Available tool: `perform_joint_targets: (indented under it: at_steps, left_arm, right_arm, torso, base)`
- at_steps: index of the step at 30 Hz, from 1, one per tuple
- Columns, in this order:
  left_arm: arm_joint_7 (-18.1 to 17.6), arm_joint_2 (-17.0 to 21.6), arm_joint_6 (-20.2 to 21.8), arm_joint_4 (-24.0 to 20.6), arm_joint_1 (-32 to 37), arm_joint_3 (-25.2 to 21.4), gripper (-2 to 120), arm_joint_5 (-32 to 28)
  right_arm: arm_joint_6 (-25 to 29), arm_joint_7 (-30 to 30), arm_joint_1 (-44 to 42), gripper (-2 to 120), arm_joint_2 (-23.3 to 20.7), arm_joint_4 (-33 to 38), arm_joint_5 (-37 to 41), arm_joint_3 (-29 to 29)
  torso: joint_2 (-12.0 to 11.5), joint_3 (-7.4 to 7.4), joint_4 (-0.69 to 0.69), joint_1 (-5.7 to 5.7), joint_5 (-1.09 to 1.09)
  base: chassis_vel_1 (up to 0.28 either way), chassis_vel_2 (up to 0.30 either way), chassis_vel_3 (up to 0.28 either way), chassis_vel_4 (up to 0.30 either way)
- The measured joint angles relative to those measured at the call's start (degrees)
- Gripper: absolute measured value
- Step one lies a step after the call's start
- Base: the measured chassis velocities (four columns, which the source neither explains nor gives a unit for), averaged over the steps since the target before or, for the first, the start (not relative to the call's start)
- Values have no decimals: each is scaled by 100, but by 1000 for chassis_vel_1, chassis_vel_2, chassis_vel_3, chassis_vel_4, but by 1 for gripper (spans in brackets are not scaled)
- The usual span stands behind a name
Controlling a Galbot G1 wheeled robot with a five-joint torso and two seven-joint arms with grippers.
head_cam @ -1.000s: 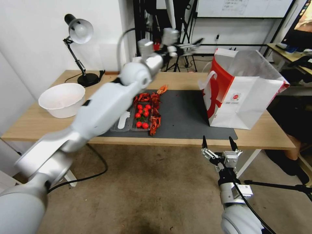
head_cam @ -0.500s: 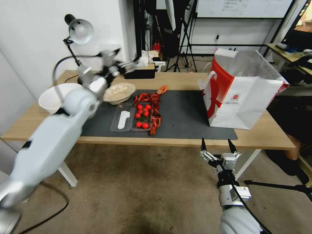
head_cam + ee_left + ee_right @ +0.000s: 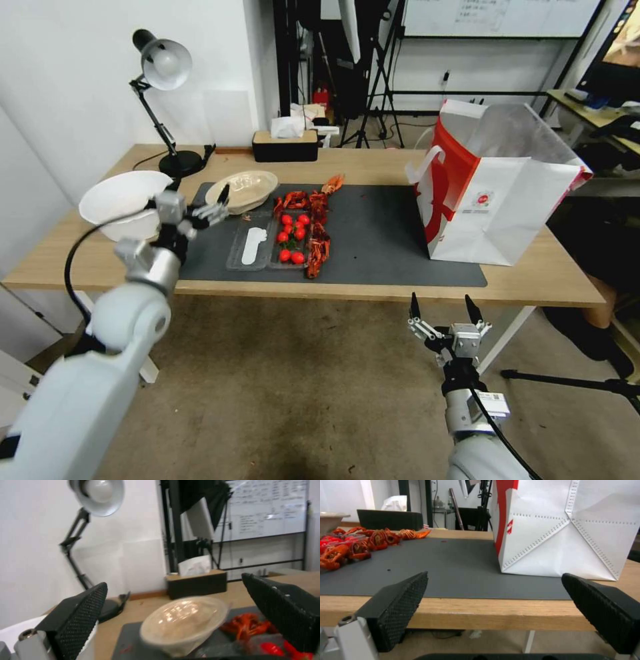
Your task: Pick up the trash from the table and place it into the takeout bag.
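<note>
Left gripper (image 3: 215,200), head view: fingers spread, held over the near-left part of the table (image 3: 373,163), pointing at the beige shallow bowl (image 3: 242,189) without touching it.
Right gripper (image 3: 441,313), head view: fingers apart, held just in front of the table's front edge.
Takeout bag (image 3: 497,187), head view: upright on the right end of the dark grey mat (image 3: 380,230), well apart from the bowl (red scraps and a clear tray lie between).
Left wrist view: bowl (image 3: 183,623) sits between the open fingers (image 3: 80,612), beyond their tips; desk lamp (image 3: 96,495) behind.
Right wrist view: bag (image 3: 566,530) stands on the mat (image 3: 453,570) ahead of the parted fingers (image 3: 400,602).
</note>
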Motion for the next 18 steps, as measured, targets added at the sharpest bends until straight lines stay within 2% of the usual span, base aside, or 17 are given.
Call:
perform_joint_targets:
  at_steps: [9,18]
  left_arm:
    - [-130,-293,-297,-141,1104,-524,100,260]
    - [-127,-361,-724,-156,1899,-699,100,418]
  right_arm:
    - [20,17,-40,100,-2,13,-15,15]
    - [28,21,-24,100,-11,18,-16,11]
  torso:
    - [0,0,2,1,-2]
    - [0,0,1,0,0]
  base:
    - [0,0,0,0]
    - [0,0,0,0]
